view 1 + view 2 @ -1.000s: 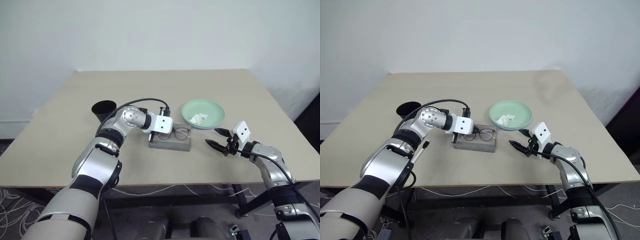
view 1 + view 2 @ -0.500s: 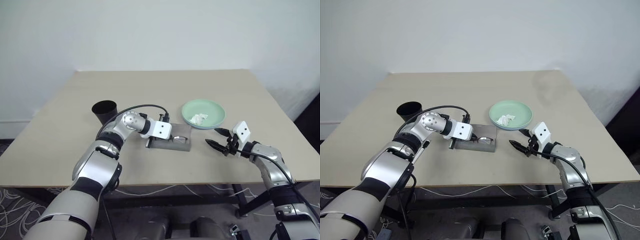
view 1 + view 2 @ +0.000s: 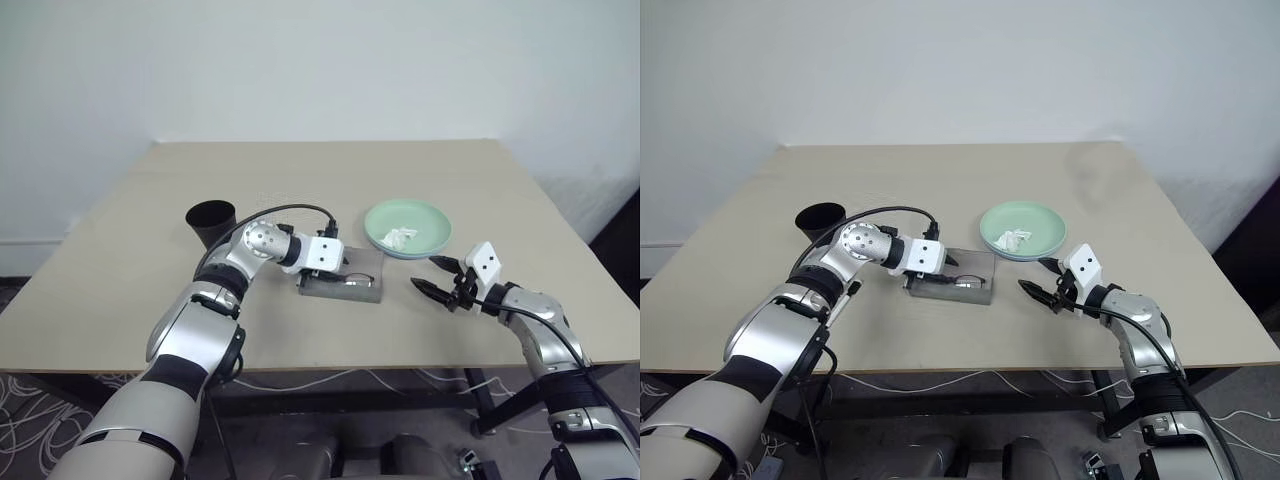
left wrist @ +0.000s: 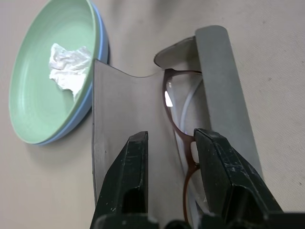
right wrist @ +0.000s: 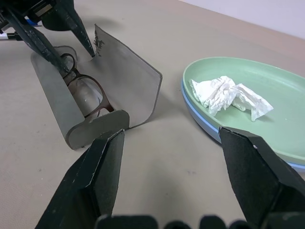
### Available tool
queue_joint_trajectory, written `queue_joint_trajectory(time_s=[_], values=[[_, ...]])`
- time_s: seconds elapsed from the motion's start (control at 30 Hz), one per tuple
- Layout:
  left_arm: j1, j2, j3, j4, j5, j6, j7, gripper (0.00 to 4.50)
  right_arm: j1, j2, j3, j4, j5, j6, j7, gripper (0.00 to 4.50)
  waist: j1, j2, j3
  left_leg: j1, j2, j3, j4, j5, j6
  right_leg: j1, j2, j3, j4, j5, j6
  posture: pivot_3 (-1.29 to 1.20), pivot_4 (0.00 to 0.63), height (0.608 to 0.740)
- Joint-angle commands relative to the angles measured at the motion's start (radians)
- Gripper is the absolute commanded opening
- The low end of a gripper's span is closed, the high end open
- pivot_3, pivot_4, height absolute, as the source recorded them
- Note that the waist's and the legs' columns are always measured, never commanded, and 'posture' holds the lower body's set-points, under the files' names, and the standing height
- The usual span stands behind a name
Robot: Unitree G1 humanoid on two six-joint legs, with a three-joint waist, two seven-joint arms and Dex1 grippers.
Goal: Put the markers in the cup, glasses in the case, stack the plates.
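Cup (image 3: 209, 220): black, tapered, wider at the rim; stands upright at left of centre in the head views, on the tan table (image 3: 420, 170), just beside the left forearm.

Case (image 4: 143, 119): grey, brick-shaped, lying open at the middle of the head views, its flap (image 5: 128, 78) curving up on the plate side.

Glasses (image 4: 178, 129): thin dark wire frame, round clear lenses; lying inside the open case against its long wall.

Left gripper (image 4: 171, 152): at the case, fingers pointing into it. The two black fingers (image 4: 131, 176) stand a modest way apart. One finger lies over the flap side, the other at the frame's bridge; it may touch the wire, but the left wrist view does not settle this. No clamp on the glasses is visible.

Plates (image 3: 407, 228): two round shallow dishes, stacked; pale mint green on top, light blue rim showing beneath. Right of centre in the head views, near the case but apart from it. A crumpled white tissue (image 5: 228, 95) lies in the top plate.

Right gripper (image 3: 432, 277): lower right of the head views, above the table in front of the plates. Fingers spread wide, holding nothing, touching nothing.
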Motion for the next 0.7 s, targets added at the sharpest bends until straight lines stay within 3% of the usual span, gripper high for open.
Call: queue_joint_trajectory(time_s=[0.03, 0.2, 0.3, 0.4, 0.7], values=[[-0.062, -0.013, 0.060, -0.024, -0.052, 0.014, 0.045, 1.58, -0.016, -0.003, -0.017, -0.037, 0.011, -0.018, 0.003, 3.43, 0.000, 0.000, 0.000, 0.000, 0.000, 0.000, 0.000, 0.000, 0.000, 0.000, 0.000, 0.000, 0.000, 0.000, 0.000, 0.00, 0.000, 0.738], [-0.119, -0.036, 0.105, -0.005, -0.055, 0.097, 0.207, 1.58, -0.021, -0.001, -0.015, -0.032, 0.010, -0.019, 0.002, 3.43, 0.000, 0.000, 0.000, -0.002, 0.000, -0.001, 0.003, -0.001, 0.001, 0.000, 0.000, -0.002, 0.000, 0.000, 0.001, 0.00, 0.000, 0.738], [-0.133, -0.030, 0.089, 0.011, -0.017, 0.125, 0.309, 0.98, -0.023, 0.000, -0.014, -0.033, 0.010, -0.019, 0.002, 3.43, -0.002, 0.000, 0.000, -0.001, 0.000, -0.001, 0.004, -0.001, 0.001, 0.001, 0.000, -0.002, 0.000, 0.001, 0.001, 0.00, 0.000, 0.738], [-0.138, -0.028, 0.057, 0.026, 0.032, 0.149, 0.383, 0.03, -0.021, 0.000, -0.015, -0.043, 0.011, -0.017, 0.000, 3.43, -0.004, 0.000, 0.000, -0.001, 0.000, -0.001, 0.004, -0.001, 0.001, 0.001, 0.000, -0.001, 0.000, 0.001, 0.002, 0.00, 0.000, 0.738], [-0.127, -0.061, -0.019, 0.078, 0.141, 0.253, 0.496, 0.03, 0.000, 0.002, -0.014, -0.113, 0.020, 0.006, -0.006, 3.43, -0.002, 0.000, 0.000, -0.002, 0.000, -0.001, 0.005, -0.001, 0.002, 0.001, 0.000, -0.002, 0.000, 0.001, 0.002, 0.00, 0.000, 0.738]])
